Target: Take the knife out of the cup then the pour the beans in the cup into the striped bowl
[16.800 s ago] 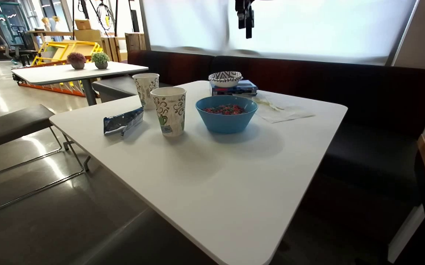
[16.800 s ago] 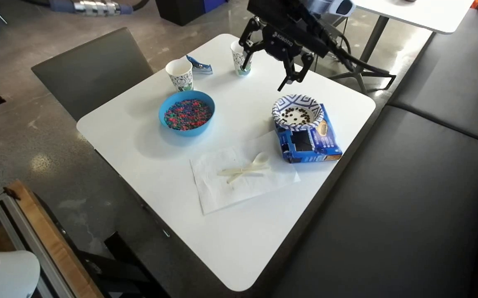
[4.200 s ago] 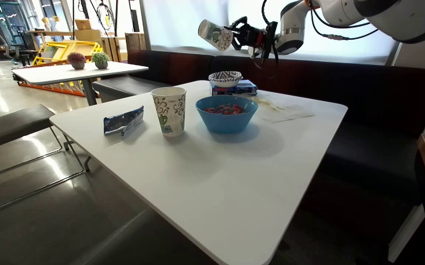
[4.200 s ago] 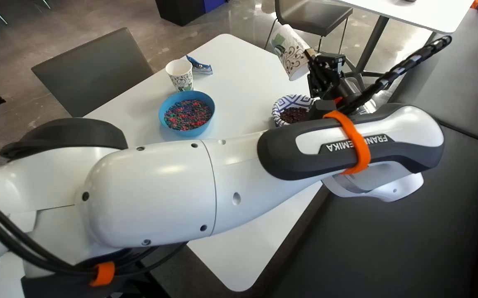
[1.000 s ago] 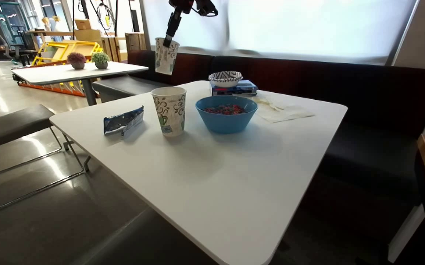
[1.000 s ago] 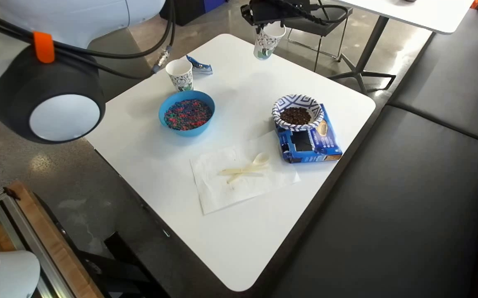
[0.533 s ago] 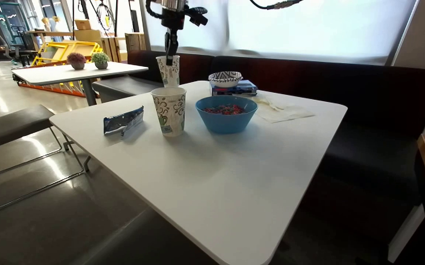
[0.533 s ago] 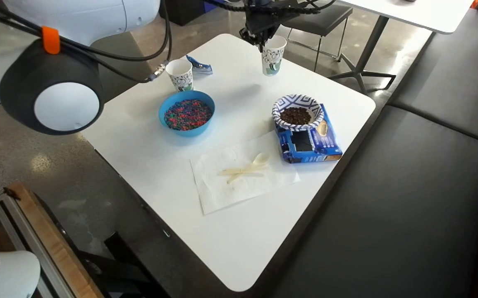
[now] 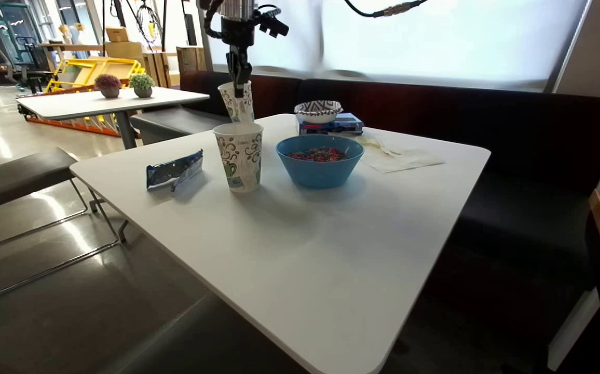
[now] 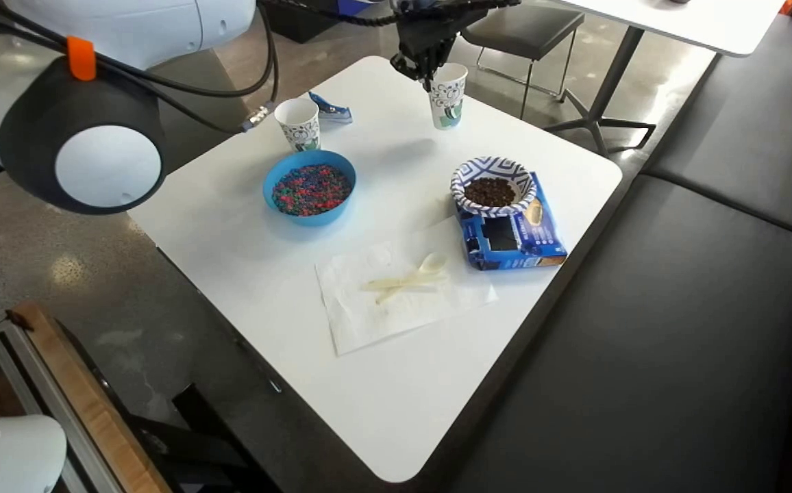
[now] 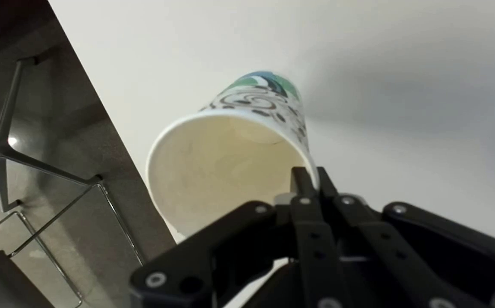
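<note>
The fingers (image 11: pixel 302 186) are clenched on a paper cup (image 10: pixel 448 99), one inside the rim and one outside, pinching its wall between them. The gripper (image 11: pixel 312 174) points down, and in the wrist view the cup's mouth faces the camera, showing its pale lining; on the outside I see brown swirls and a patch of green and blue. It is held roughly upright near an edge of the white table (image 10: pixel 382 390); from here I can't say whether its base touches the top.

In an exterior view its foot is hidden behind a second cup (image 9: pixel 240 161) of similar print, which stands upright near a bright blue bowl (image 9: pixel 321 174) holding colourful bits (image 10: pixel 310 190). Near that cup a blue wrapper (image 9: pixel 173 171) sits on the table.

The striped bowl (image 10: pixel 495 166) is apart from the held cup, on top of a blue box (image 10: pixel 516 250), with a spread of dark beans (image 10: pixel 489 192) inside. Just beside the box a white napkin (image 10: pixel 355 322) lies flat, with a spoon (image 10: pixel 430 263) crossed over another pale utensil (image 10: pixel 379 283) that I can't make out.
</note>
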